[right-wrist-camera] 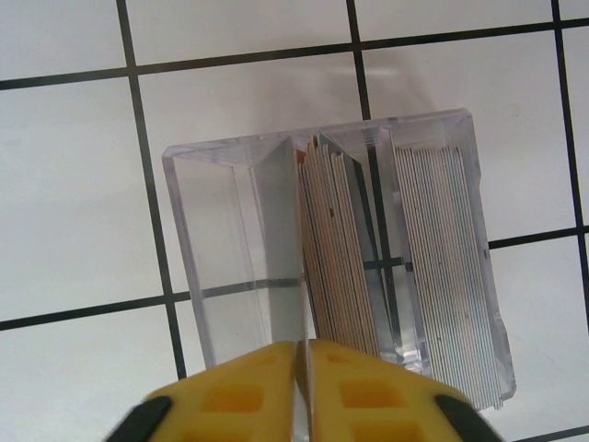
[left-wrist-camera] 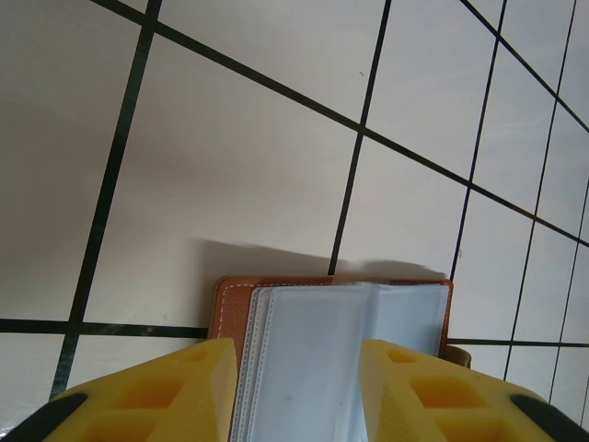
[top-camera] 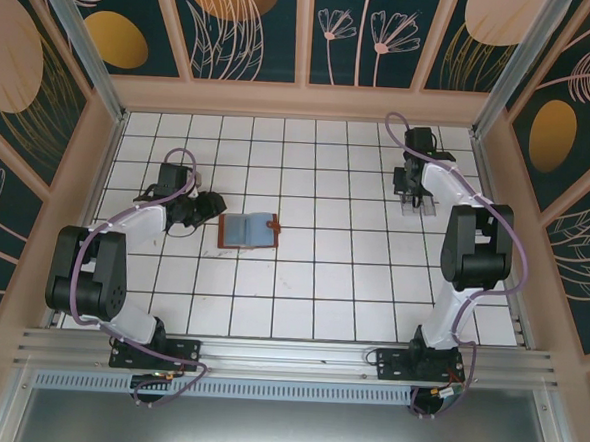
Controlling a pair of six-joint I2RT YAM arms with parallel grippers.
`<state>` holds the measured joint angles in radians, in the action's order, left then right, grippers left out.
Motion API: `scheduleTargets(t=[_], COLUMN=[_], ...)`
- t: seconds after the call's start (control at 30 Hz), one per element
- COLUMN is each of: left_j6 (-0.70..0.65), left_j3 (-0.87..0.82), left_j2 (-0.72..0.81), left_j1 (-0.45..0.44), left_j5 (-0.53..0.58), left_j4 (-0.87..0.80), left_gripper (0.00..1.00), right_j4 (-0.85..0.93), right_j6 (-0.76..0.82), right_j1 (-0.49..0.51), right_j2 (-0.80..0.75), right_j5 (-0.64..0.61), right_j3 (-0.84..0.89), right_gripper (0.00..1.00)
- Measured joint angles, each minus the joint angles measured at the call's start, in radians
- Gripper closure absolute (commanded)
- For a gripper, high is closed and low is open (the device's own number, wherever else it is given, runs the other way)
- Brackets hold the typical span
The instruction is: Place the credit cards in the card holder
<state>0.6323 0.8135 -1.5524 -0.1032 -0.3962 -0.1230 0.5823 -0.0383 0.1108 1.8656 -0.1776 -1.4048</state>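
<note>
**Fig. 1. Two arms at a tiled worktop: card holder at left, card stock at right**

Overhead view: the card holder (top-camera: 249,230) lies opened flat on the white tiled worktop (top-camera: 310,302), left of centre. Its reddish-brown cover faces down, its pale clear sleeves face up, and its small closing tab points right. The left end effector (top-camera: 214,208) sits at the holder's left edge. Well apart, near the far right corner, the right end effector (top-camera: 414,186) points down over a clear plastic box (top-camera: 417,204).

Left wrist view: the left end effector (left-wrist-camera: 299,373) has its yellow fingers (left-wrist-camera: 184,391) apart. They stand over the card holder (left-wrist-camera: 313,318), with a band of clear sleeves between them. Whether they press on it cannot be told.

Right wrist view: the right end effector (right-wrist-camera: 301,354) has its fingers (right-wrist-camera: 368,396) drawn together, with only a thin seam between them. It sits above the clear plastic box (right-wrist-camera: 212,258), at the inner wall beside the middle compartment. Whether a card is nipped in the seam cannot be told. The credit cards (right-wrist-camera: 340,249) stand on edge in the box. One leaning stack is in the middle compartment and a second stack is in the right compartment.
</note>
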Motion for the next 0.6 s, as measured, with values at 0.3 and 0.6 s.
scheduleTargets(t=[0.3,0.6], left_j6=[0.000,-0.039], left_j3=[0.000,0.000], left_j2=[0.000,0.045], left_j1=[0.000,0.000], left_j5=[-0.011,0.006], left_j4=[0.000,-0.072], left_gripper=[0.59,0.54], right_j4=[0.002,0.008], right_j6=[-0.002,-0.016], right_j1=[-0.001,0.016], right_j2=[-0.019,-0.256], right_j5=[0.038,0.108], right_j3=[0.000,0.000], right_gripper=[1.00,1.00])
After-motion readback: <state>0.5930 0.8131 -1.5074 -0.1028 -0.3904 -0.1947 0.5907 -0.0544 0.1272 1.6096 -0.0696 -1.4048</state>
